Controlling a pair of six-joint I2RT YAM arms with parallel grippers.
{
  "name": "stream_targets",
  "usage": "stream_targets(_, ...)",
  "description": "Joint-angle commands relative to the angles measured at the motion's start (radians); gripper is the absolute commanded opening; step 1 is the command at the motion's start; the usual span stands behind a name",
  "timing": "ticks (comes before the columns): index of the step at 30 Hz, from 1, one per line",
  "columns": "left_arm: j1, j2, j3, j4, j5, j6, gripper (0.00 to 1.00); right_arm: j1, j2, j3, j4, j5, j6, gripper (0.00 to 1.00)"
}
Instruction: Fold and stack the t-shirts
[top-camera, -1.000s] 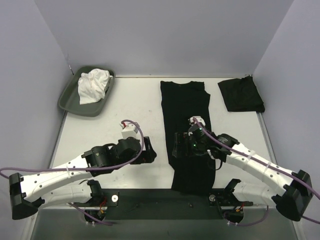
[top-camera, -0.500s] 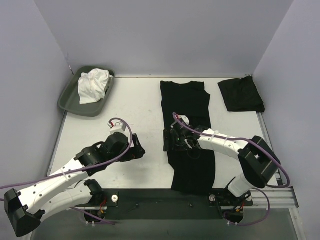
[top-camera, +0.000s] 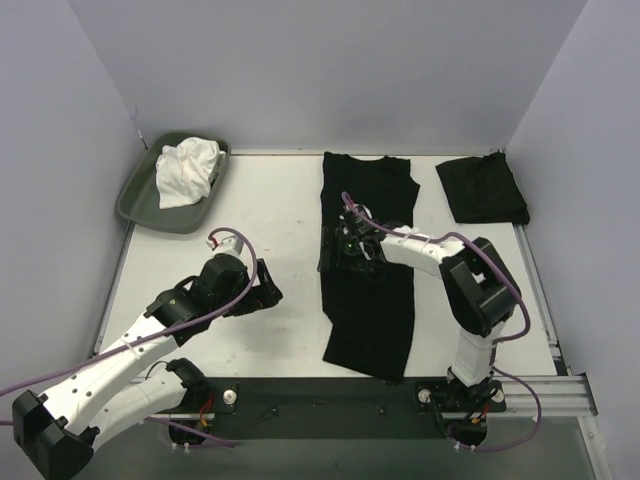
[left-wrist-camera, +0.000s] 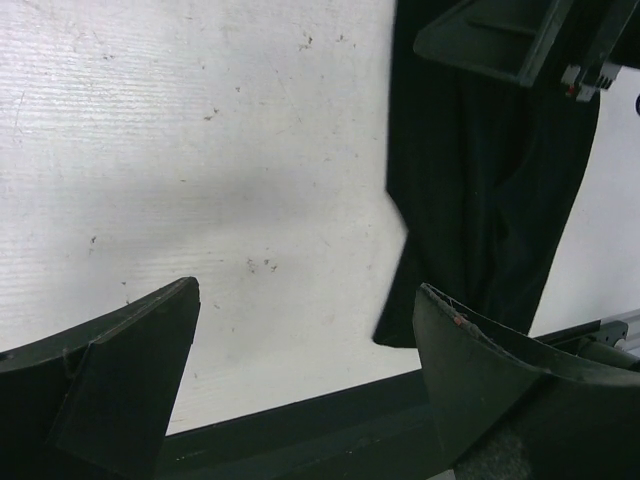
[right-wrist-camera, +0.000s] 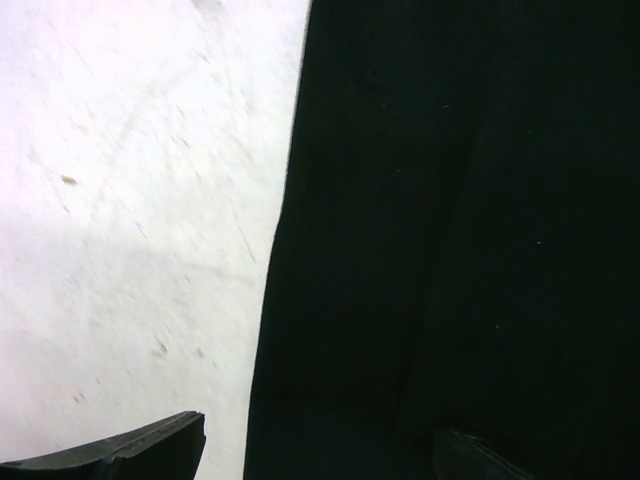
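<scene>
At the far right corner of the bench (top-camera: 270, 200) a folded shirt (top-camera: 482, 190) lies done; the long shirt (top-camera: 370, 300) is only narrowed lengthwise, unstacked; both arms' jaws stand apart.

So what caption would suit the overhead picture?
Open right tool over a long black shirt, open left tool beside it, folded shirt far right.

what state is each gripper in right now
Left gripper: open, holding nothing, above the table.
Right gripper: open, holding nothing, over the edge of the long t-shirt.
</scene>
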Motion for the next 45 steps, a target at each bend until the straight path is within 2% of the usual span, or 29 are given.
stream_targets(1, 0.060, 0.051, 0.003, 0.086, 0.083, 0.052, 0.97, -0.014, 0.141, 0.135, -0.027, -0.061, -0.044, 1.00)
stream_targets(5, 0.091, 0.091, -0.008, 0.153, 0.137, 0.064, 0.97, -0.043, 0.242, 0.314, -0.079, -0.116, -0.063, 1.00)
stream_targets(8, 0.103, 0.119, -0.003, 0.170, 0.146, 0.078, 0.98, -0.062, 0.288, 0.365, -0.108, -0.144, -0.071, 1.00)
stream_targets(13, 0.105, 0.163, -0.031, 0.244, 0.195, 0.046, 0.98, -0.074, 0.271, 0.348, -0.103, -0.137, -0.077, 1.00)
stream_targets(18, 0.095, 0.212, -0.098, 0.465, 0.326, -0.023, 0.97, -0.074, 0.257, 0.332, -0.103, -0.130, -0.077, 1.00)
stream_targets(22, 0.049, 0.252, -0.153, 0.580, 0.332, -0.045, 0.97, -0.072, 0.251, 0.319, -0.097, -0.133, -0.074, 1.00)
stream_targets(28, -0.035, 0.337, -0.152, 0.698, 0.303, -0.046, 0.97, -0.072, 0.253, 0.308, -0.096, -0.131, -0.075, 1.00)
stream_targets(45, -0.069, 0.534, -0.081, 0.810, 0.327, -0.051, 0.97, -0.074, 0.253, 0.290, -0.094, -0.124, -0.077, 1.00)
